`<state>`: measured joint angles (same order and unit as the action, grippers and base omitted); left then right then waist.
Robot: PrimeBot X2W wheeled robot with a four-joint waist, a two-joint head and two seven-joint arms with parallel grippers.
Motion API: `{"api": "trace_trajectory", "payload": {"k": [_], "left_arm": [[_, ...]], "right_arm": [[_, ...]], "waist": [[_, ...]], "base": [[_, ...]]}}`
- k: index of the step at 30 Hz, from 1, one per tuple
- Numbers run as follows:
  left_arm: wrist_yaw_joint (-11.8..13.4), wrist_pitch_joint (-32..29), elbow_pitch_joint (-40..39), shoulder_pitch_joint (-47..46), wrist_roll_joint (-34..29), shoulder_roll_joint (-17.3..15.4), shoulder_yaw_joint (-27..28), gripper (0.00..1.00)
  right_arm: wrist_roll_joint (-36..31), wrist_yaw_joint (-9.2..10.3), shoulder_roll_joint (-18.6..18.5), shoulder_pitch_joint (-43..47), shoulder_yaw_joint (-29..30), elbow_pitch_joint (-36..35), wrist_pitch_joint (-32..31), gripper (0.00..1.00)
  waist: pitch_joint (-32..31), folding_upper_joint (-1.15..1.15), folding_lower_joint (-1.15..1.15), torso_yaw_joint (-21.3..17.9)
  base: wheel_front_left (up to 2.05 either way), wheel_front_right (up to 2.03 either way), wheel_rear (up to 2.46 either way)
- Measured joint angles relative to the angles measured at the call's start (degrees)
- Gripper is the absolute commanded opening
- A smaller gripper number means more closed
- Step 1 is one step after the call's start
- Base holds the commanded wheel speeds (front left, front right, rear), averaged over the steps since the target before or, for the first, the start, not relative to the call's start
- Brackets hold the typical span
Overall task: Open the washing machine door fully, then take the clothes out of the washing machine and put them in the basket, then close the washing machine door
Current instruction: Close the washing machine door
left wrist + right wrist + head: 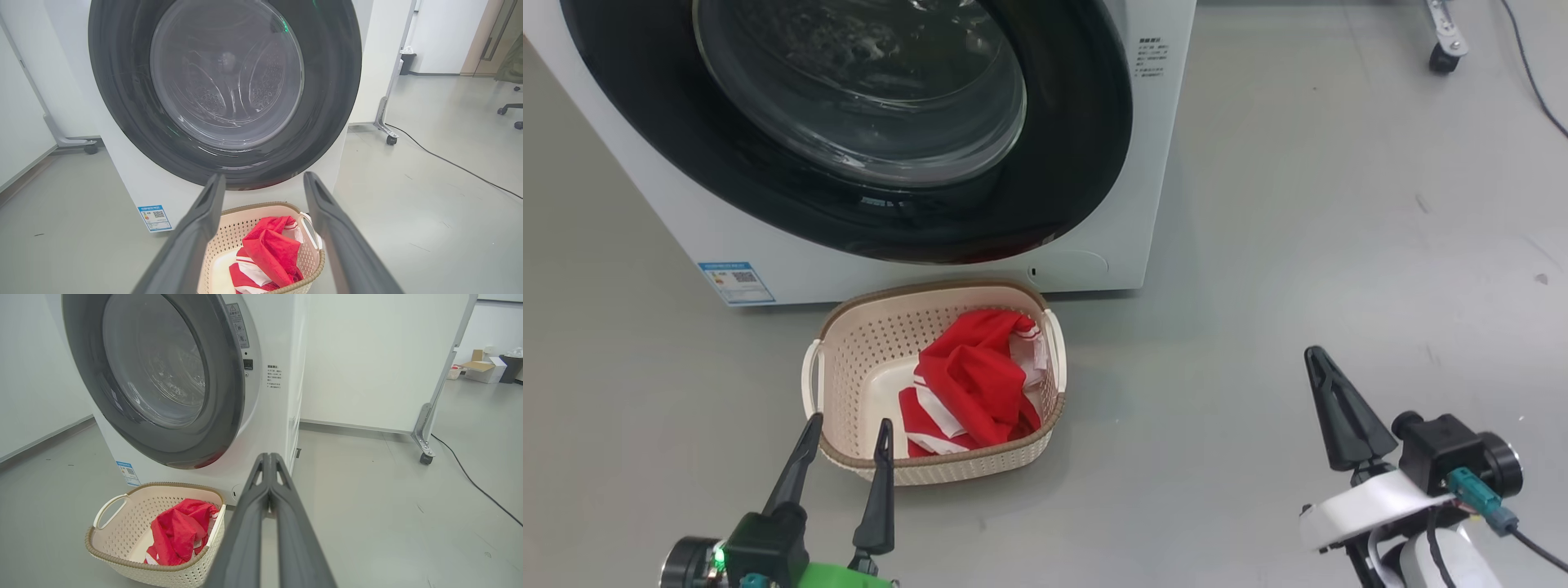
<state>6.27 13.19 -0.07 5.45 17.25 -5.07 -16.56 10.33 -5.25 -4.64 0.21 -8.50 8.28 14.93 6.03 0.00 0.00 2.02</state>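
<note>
Nearest, at the lower left of the head view, the left gripper [849,420] points up toward the basket with its 2 dark fingers spread wide and nothing between them. Its tips overlap the basket's near rim in that view, though I cannot tell whether they touch it. At the lower right, the right gripper [1316,363] hangs over bare grey floor [1258,245], well apart from the basket. Its 2 fingers are pressed together into 1 dark wedge and grip nothing. The right wrist view shows those fingers [249,522] meeting along their length.

Just beyond the left gripper, the basket [931,287] stands on the floor. It is cream with perforated sides, a brown woven-look rim and 2 side handles. The clothes [972,376] lie inside it as a crumpled red heap with white stripes. They are piled toward the robot's right side, leaving the cream bottom bare on the left.

Right behind the basket stands the washing machine [645,204], white, with a small blue label [737,282] near its lower left corner. The washing machine door [1086,163] stands slightly ajar, a glossy black ring around a bulging glass window [866,82]. Through the glass, the left wrist view shows the perforated steel drum [265,85].

Farther off to the right, a caster [1444,57] and a black cable [1539,82] rest on the floor.
</note>
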Motion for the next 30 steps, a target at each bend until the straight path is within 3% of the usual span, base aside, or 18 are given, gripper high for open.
{"api": "trace_trajectory", "payload": {"k": [18,30], "left_arm": [[-0.01,0.57,-3.47,-6.66,-1.72,1.0,-1.96,1.0],[-0.01,1.08,-3.26,-11.24,-1.04,2.19,-3.48,1.0]], "right_arm": [[-2.57,-1.7,-6.36,-22.4,-3.28,1.11,-1.6,0.0],[-2.29,-1.75,-9.65,-37.38,-7.53,4.3,-4.14,0.0]], "waist": [[8.63,0.0,0.0,5.46],[15.02,0.0,0.0,10.71]], "base": [[0.0,0.0,0.0],[0.0,0.0,0.0]]}}
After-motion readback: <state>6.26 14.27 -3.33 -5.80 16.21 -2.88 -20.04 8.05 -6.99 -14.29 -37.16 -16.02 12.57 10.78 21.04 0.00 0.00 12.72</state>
